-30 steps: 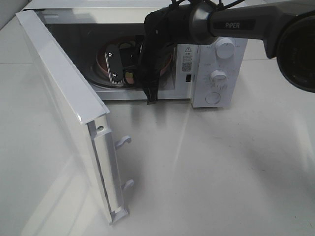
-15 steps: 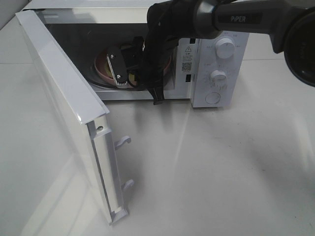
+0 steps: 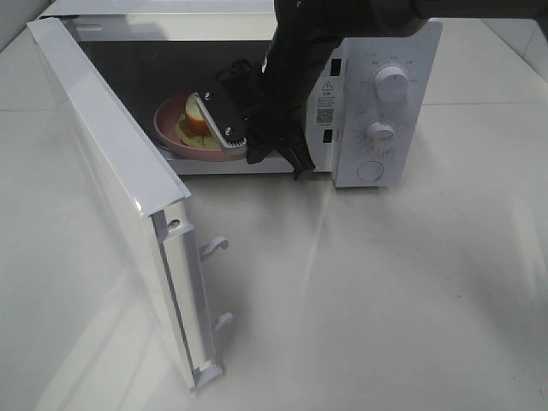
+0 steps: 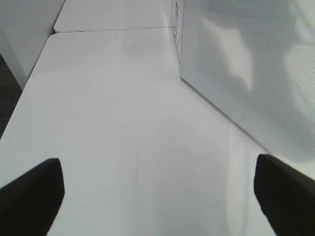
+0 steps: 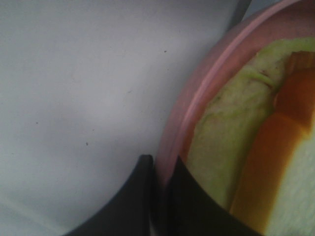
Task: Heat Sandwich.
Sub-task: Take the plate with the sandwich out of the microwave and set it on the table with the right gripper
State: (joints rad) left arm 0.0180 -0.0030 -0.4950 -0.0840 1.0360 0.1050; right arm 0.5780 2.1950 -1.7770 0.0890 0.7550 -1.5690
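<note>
Right end effector (image 5: 160, 196) pinching plate (image 3: 171, 137), sandwich (image 3: 195, 120) now drawn doorward

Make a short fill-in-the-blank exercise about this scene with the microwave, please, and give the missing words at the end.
1. The right gripper is shut on the rim of the pink ____.
2. The sandwich lies on a plate inside the ____.
3. The microwave door stands ____.
4. The left gripper hangs over the bare table with its jaws ____.

Missing words: plate; microwave; open; open
</note>
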